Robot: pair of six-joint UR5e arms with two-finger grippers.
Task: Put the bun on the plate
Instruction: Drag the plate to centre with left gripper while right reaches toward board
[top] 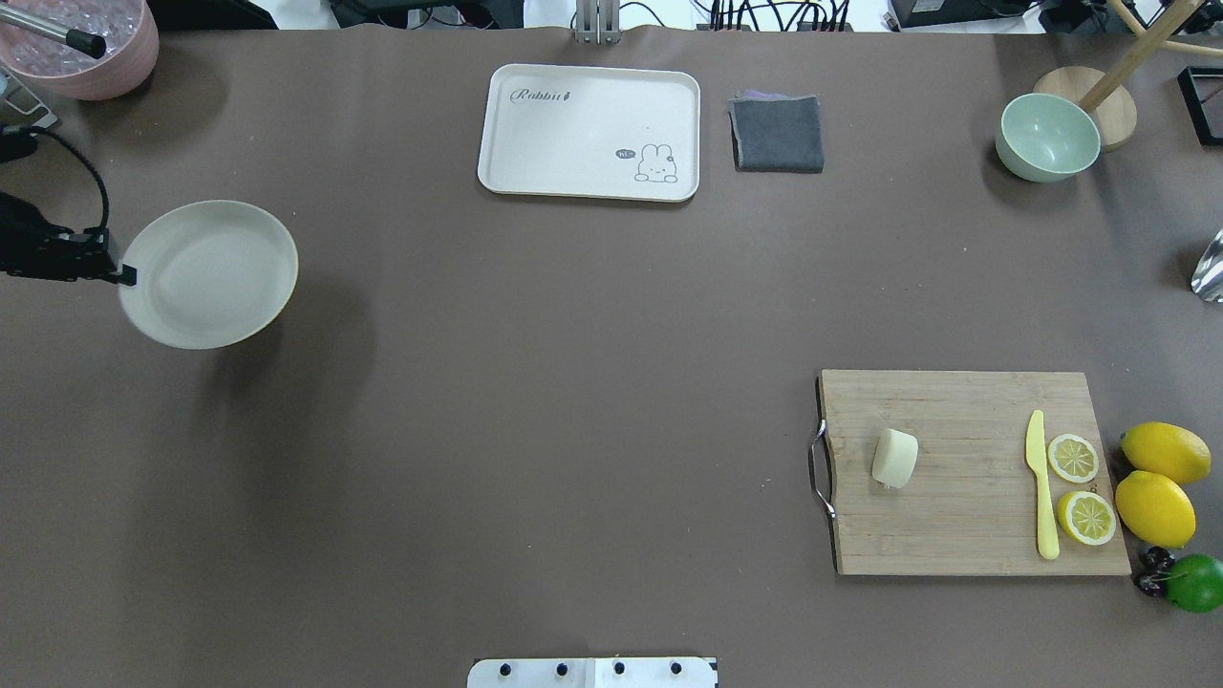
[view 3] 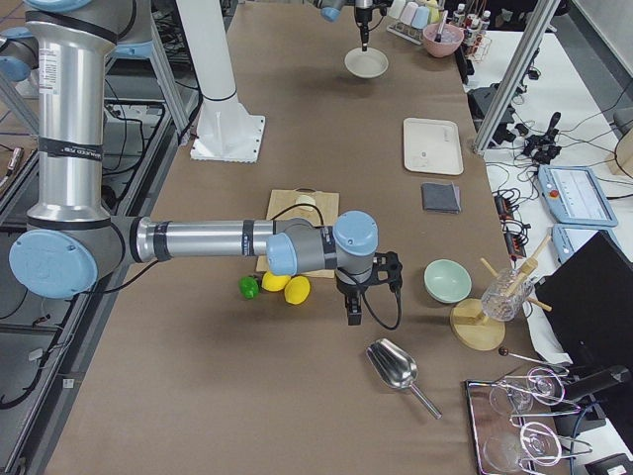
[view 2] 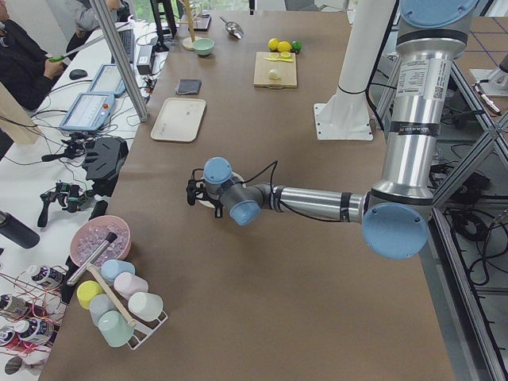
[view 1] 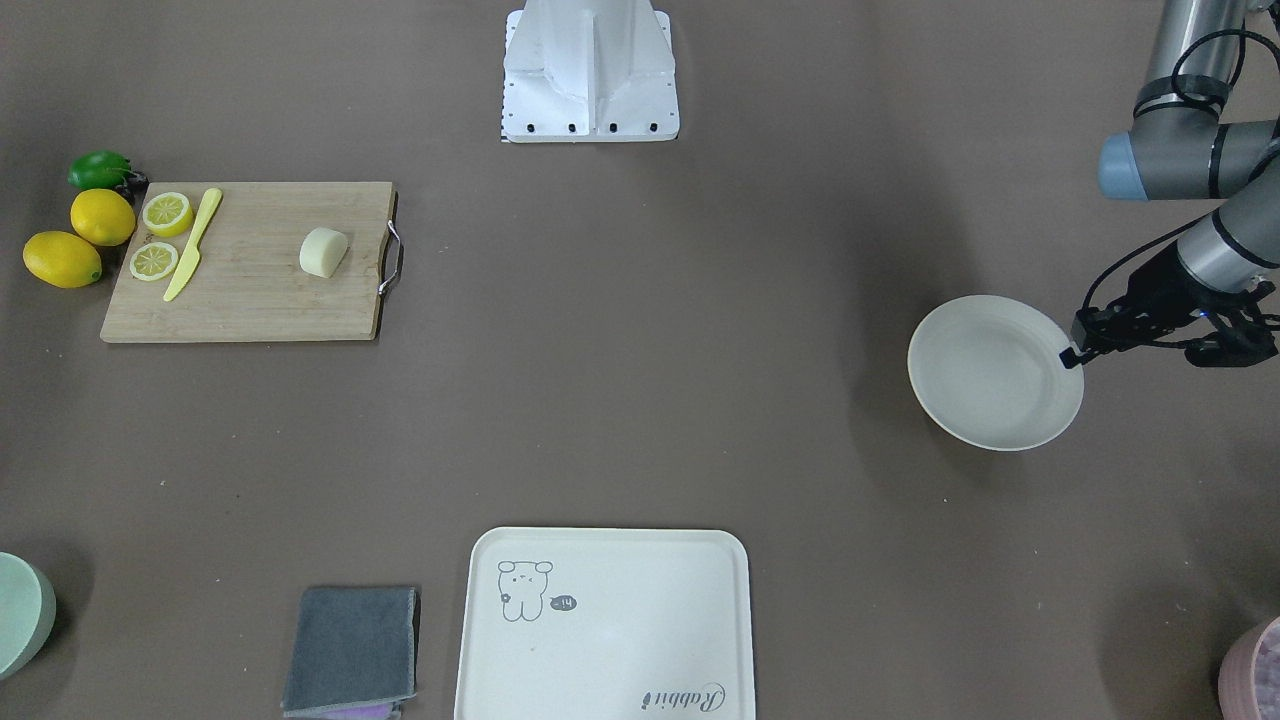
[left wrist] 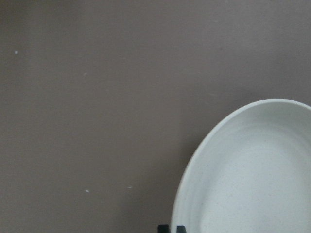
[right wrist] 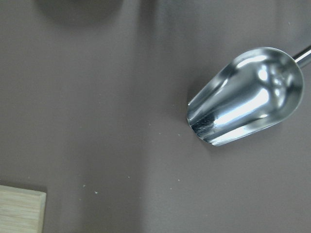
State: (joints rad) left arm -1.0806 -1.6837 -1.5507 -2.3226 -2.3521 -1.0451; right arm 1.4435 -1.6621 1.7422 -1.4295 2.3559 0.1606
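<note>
Since the plate is clamped just by its rim in the left fingers, it could easily get dropped; right fingers can't be judged.

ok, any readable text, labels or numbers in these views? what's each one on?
"Rabbit": script lettering in one corner of the tray.
Text in the speech bubble beside the tray's animal drawing: too small to read.
Printed labels on the left arm and the right arm: too small to read.
Nothing else legible.
</note>
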